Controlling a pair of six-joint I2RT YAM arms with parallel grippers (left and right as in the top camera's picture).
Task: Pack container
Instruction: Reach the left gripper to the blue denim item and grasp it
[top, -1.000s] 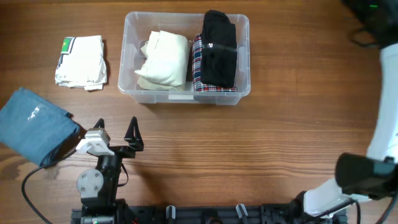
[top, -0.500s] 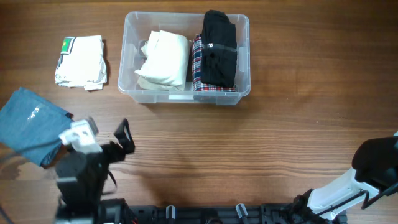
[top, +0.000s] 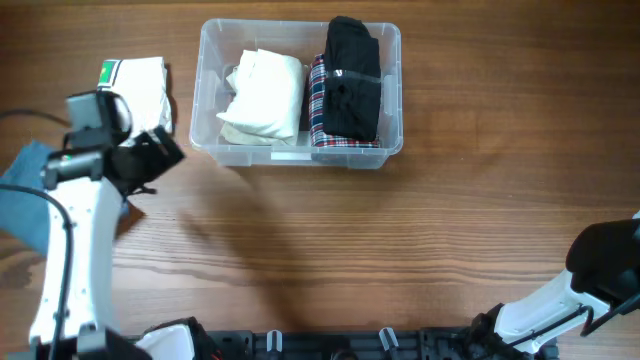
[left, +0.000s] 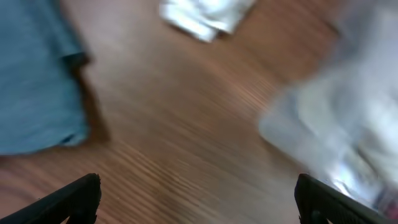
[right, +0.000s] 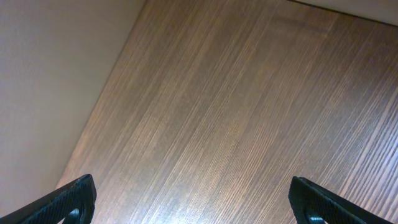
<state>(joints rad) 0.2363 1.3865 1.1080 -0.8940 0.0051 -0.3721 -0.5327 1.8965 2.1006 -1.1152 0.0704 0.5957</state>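
Observation:
The clear container (top: 206, 85) stands at the back middle of the table. It holds a cream garment (top: 262, 95), a plaid garment (top: 319, 110) and a black garment (top: 352, 80). A white folded garment with a green mark (top: 140, 78) lies to its left. A blue garment (top: 18, 190) lies at the left edge, partly hidden by my left arm. My left gripper (top: 150, 160) is open and empty, between these two garments. Its blurred wrist view shows the blue garment (left: 37, 74), the white garment (left: 205, 15) and the container (left: 342, 118). My right gripper (right: 199, 205) is open and empty over bare wood.
My right arm (top: 600, 270) is folded at the front right corner. The right wrist view shows the table edge with a pale surface (right: 56, 74) beyond it. A dark mounting rail (top: 330, 345) runs along the front edge.
My left arm has swung up from the front edge toward the back left, over the blue garment's edge. The right arm dropped to the front right corner.

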